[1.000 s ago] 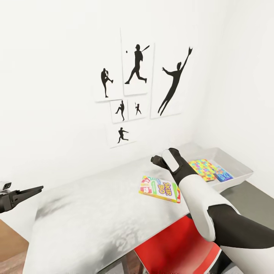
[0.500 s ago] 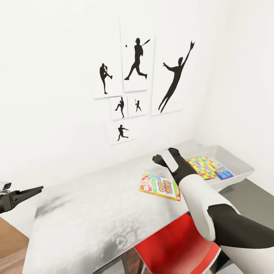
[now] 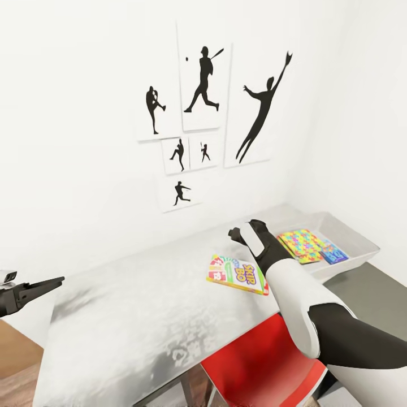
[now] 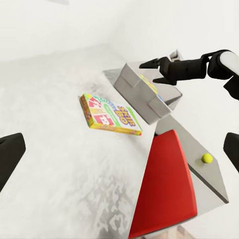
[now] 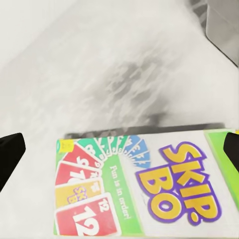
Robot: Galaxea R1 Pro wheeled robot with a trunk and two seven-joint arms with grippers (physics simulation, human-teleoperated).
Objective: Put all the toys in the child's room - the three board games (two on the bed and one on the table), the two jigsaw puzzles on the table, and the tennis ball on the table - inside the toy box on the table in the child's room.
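The Skip-Bo board game (image 3: 237, 275) lies flat on the white table (image 3: 130, 316). My right gripper (image 3: 238, 234) hangs open just above its far edge; in the right wrist view the lid (image 5: 149, 184) shows below the spread fingertips (image 5: 10, 154). The grey toy box (image 3: 362, 240) stands to the right, holding a jigsaw puzzle (image 3: 302, 244) and a flat blue box (image 3: 334, 253). My left gripper (image 3: 48, 284) is open over the table's left end. From the left wrist, the game (image 4: 109, 115), the toy box (image 4: 142, 94) and the tennis ball (image 4: 207, 158) on the lower dark section show.
A red chair (image 3: 260, 362) is tucked under the table's front edge, below my right arm. The white wall with baseball silhouette pictures (image 3: 203, 113) runs behind the table. The dark grey lower section (image 3: 367, 282) adjoins at right. Wood floor (image 3: 17, 362) shows at left.
The head view has shifted slightly, so the pictures and the toy box sit a little higher and further right. Both grippers keep nearly the same place.
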